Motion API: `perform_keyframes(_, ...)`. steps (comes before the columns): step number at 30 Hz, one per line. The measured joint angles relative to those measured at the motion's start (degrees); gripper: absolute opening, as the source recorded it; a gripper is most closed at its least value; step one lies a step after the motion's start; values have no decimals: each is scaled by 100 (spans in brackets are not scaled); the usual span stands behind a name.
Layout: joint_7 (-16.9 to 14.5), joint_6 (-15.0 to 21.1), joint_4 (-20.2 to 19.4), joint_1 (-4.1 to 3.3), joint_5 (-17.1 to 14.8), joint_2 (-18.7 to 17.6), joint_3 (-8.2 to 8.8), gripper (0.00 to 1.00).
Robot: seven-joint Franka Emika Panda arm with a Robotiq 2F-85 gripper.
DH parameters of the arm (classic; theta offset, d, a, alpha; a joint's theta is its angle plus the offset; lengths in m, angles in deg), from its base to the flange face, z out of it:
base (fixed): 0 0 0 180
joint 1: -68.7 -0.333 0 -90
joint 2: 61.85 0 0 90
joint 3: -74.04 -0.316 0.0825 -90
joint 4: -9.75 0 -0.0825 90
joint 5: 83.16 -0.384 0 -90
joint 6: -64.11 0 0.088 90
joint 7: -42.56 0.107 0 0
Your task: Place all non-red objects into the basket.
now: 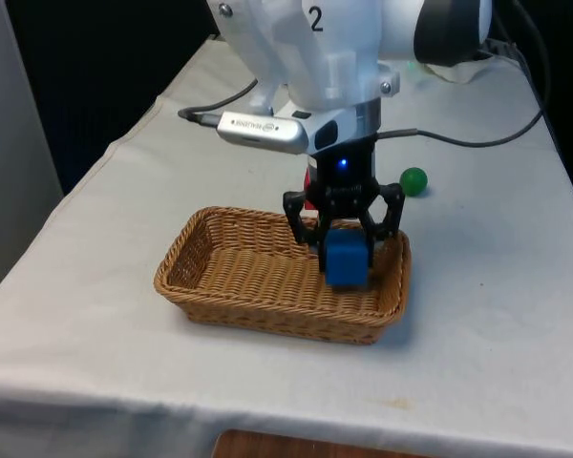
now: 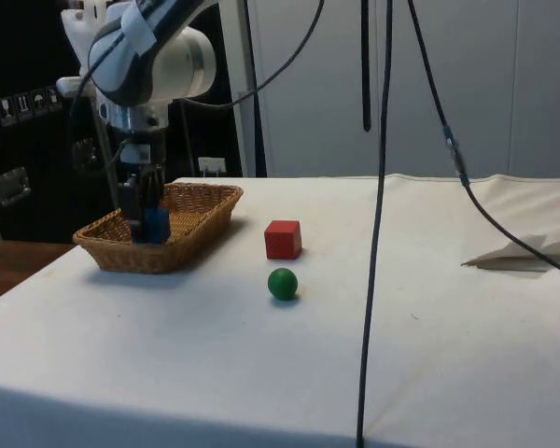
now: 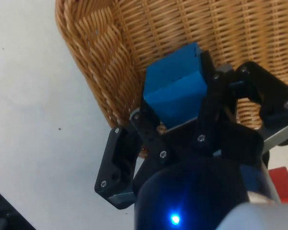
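A white-clothed table (image 1: 95, 315) holds a shallow woven basket (image 1: 220, 272), set towards the front view's left and near the table's near edge. At the basket's right end the black gripper (image 1: 345, 250) hangs straight down inside the rim, its two fingers closed on a blue cube (image 1: 346, 260). From the wrist view the cube (image 3: 175, 88) sits just inside the basket's end wall, and it looks low over the weave, though I cannot tell whether it touches the bottom. Behind the basket, on the far side, a red cube (image 2: 283, 239) stands on the cloth (mostly hidden behind the arm from the front). Furthest right lies a small green ball (image 1: 413, 180), well clear of the basket.

I judge the step in hand to be dropping off the blue cube. The next move calls for opening the fingers, lifting clear of the rim, then going for the green ball; the red cube stays out.
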State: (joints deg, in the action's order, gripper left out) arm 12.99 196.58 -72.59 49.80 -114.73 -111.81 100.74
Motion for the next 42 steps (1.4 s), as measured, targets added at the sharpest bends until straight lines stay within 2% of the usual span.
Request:
perform_keyframes(2,0,0,17,0,-11,-23,0,19)
perform_keyframes(3,0,0,29,0,-17,-34,0,19)
perform_keyframes(4,0,0,34,0,-23,-46,0,29)
perform_keyframes(5,0,0,40,0,-23,-52,0,48)
perform_keyframes(6,0,0,40,0,-23,-57,0,62)
perform_keyframes(10,0,0,40,0,-29,-63,0,98)
perform_keyframes(11,0,0,40,0,-29,-63,0,100)
perform_keyframes(22,0,-6,74,0,-29,-63,6,100)
perform_keyframes(31,23,-355,115,-17,74,160,97,100)
perform_keyframes(39,52,-487,-201,-63,304,590,97,100)
perform_keyframes(42,74,-510,-430,-103,441,859,92,100)
